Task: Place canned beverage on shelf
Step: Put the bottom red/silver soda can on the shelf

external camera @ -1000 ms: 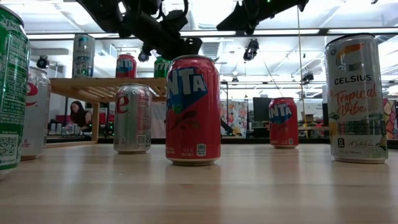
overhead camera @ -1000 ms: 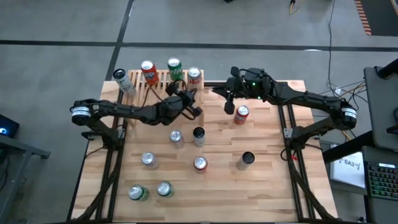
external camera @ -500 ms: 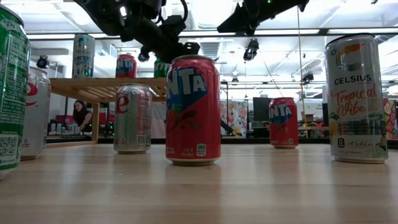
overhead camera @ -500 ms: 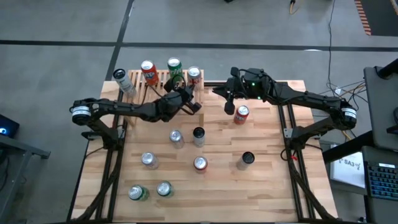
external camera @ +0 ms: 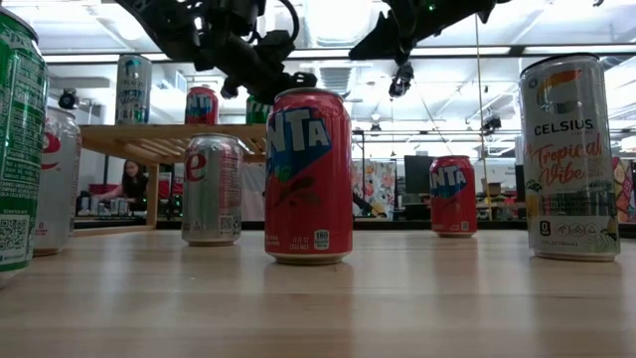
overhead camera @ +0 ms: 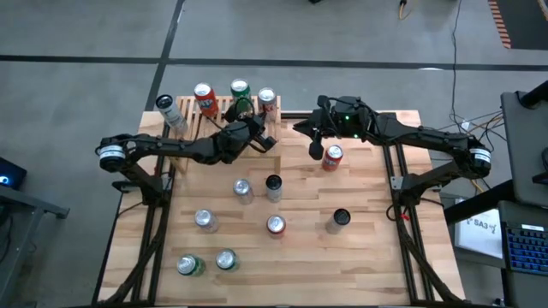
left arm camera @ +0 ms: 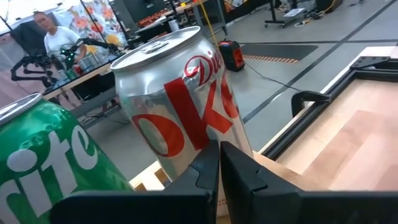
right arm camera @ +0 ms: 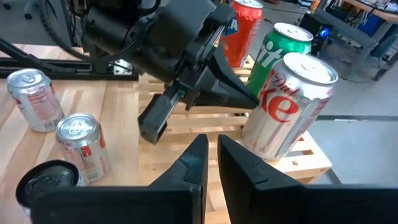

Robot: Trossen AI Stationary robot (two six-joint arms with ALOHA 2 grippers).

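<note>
The shelf [overhead camera: 214, 115], a low slatted wood rack, stands at the table's far left. Upright on its top are a white can [overhead camera: 165, 104], a red can [overhead camera: 204, 92], a green Sprite can [overhead camera: 241, 89] and, at its right end, a Diet Coke can [overhead camera: 267, 100]. My left gripper [overhead camera: 268, 139] is shut and points nearly level at the Diet Coke can's lower side [left arm camera: 186, 155]. It also shows in the right wrist view [right arm camera: 252, 99]. My right gripper [overhead camera: 315, 150] hangs shut above the table, holding nothing, by a red Fanta can [overhead camera: 333, 156]. My left gripper's shut fingertips [right arm camera: 254, 101] come level from the table's near side and end at the Diet Coke can's wall [right arm camera: 264, 109], low on the can. I cannot tell whether they touch it. The can stands upright on the shelf's slats.
Several loose cans stand on the table, among them a silver one [overhead camera: 242, 188], a dark-topped one [overhead camera: 273, 183], another dark one [overhead camera: 340, 217] and a green one [overhead camera: 190, 265]. A person [external camera: 127, 184] sits in the room beyond the table.
My left gripper, still shut, has swung toward the table's far edge, closer to the Diet Coke can on the shelf.
</note>
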